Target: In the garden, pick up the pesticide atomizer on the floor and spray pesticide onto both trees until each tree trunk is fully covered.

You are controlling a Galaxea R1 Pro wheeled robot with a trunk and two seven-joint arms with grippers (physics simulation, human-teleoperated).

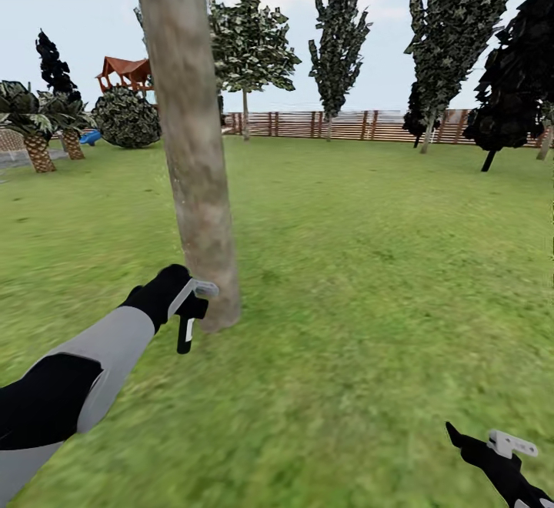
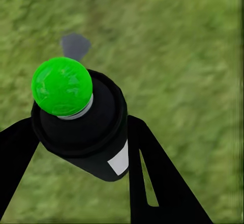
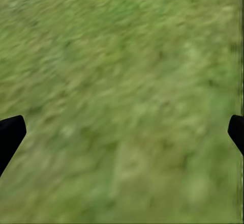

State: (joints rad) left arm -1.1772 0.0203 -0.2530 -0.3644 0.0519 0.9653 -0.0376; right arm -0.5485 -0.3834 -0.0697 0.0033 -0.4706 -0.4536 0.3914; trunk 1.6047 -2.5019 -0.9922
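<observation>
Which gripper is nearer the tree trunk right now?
Left. The left gripper sits right beside the base of the tree trunk, holding the atomizer; the right gripper hangs far off over grass.

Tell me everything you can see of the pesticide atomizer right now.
The pesticide atomizer is a dark, matte black cylinder, plastic by its look, with a white label patch on its side. A glossy bright green ball cap sits on a pale collar at its end. It is held between the two black fingers of the left hand, over green grass. In the head view it hangs as a slim dark shape with a white mark, close beside the foot of the thick tree trunk.
</observation>
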